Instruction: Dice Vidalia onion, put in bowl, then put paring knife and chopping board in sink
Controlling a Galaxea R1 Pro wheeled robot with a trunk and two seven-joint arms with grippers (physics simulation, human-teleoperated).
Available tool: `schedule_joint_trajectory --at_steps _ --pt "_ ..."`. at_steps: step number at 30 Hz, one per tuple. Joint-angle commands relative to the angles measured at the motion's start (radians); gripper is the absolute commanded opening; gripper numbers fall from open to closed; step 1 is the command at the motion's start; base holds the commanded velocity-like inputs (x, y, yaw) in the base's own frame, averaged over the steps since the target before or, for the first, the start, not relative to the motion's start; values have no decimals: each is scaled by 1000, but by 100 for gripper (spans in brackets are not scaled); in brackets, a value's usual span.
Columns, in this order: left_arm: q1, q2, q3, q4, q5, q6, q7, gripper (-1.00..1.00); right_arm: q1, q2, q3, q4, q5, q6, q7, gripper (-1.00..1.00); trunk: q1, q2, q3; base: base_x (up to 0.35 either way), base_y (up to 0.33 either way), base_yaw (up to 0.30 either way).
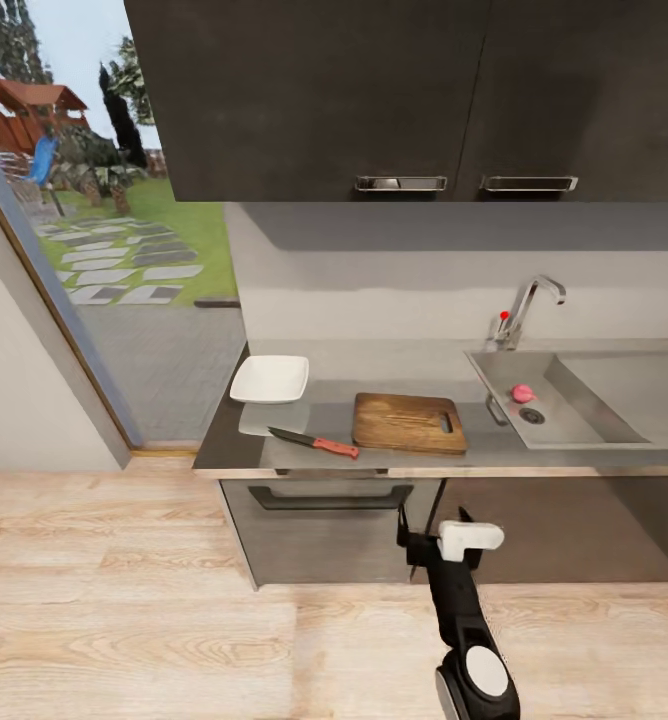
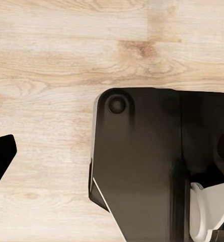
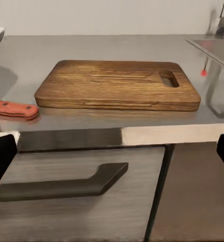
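Observation:
In the head view the Vidalia onion (image 1: 522, 393), a small pinkish ball, lies in the grey sink (image 1: 574, 425) beside the drain, under the chrome tap (image 1: 530, 303). The wooden chopping board (image 1: 409, 422) (image 3: 117, 84) lies flat on the countertop (image 1: 224, 450) left of the sink. Left of the board is the paring knife (image 1: 314, 441) with its orange-red handle (image 3: 12, 109), and behind that the white bowl (image 1: 269, 380). My right gripper (image 1: 421, 520) (image 3: 112, 156) is open in front of the counter edge, below the board. My left gripper (image 2: 112, 156) is open above the floor, over my own base.
Black upper cabinets (image 1: 374, 90) hang over the counter. A dark drawer front with a handle (image 1: 331, 497) (image 3: 61, 184) sits under the worktop, close ahead of my right gripper. A glass door (image 1: 94, 250) to a garden is at the left. Light wood floor (image 1: 124, 620) lies below.

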Motion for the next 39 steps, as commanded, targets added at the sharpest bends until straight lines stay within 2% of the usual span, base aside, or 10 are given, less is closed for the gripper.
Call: schedule_joint_trajectory --at_steps 1,5,11,16,19,21,22,39 --pt "0 0 2 -2 2 -1 -3 100 23 -16 22 0 9 -14 -7 100 1 -2 -2 0 0 0" --pt "0 0 2 -2 2 -1 -3 100 76 -57 52 3 5 -35 -9 100 1 -2 -2 0 0 0" --pt "0 0 2 -3 3 -1 -3 100 135 -102 61 15 -17 -50 -9 100 1 -2 -2 0 0 0" --pt "0 0 2 -4 3 -1 -3 100 194 -168 62 58 -84 -138 -9 100 1 -2 -2 0 0 0" --pt "0 0 2 -4 3 -1 -3 100 212 -190 62 139 -103 -209 -9 100 1 -2 -2 0 0 0" --pt "0 0 2 -4 3 -1 -3 100 220 -198 62 257 -110 -286 -8 100 1 -2 -2 0 0 0" --pt "0 -1 2 -4 3 -1 -3 100 221 -200 62 272 -111 -297 -8 100 1 -2 -2 0 0 0" --pt "0 -1 2 -2 3 -1 -3 100 223 -202 61 330 -112 -320 -5 100 1 -2 -2 0 0 0"
